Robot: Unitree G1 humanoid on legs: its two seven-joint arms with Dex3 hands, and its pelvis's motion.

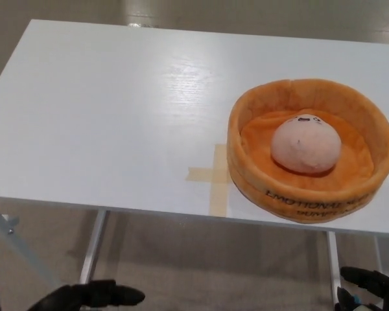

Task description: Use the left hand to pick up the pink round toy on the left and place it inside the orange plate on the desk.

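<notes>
In the orange plate (311, 194): pink toy (306, 143).

One head view — high, angled down at the near desk (117, 116) edge.

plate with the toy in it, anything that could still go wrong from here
The plate sits close to the table's near edge, so a nudge might tip it off. The toy rests loose inside and is round, so a knock could perhaps roll it out. Both the left hand and right hand hang below the tabletop; rising carelessly, either might hit the edge.
</notes>
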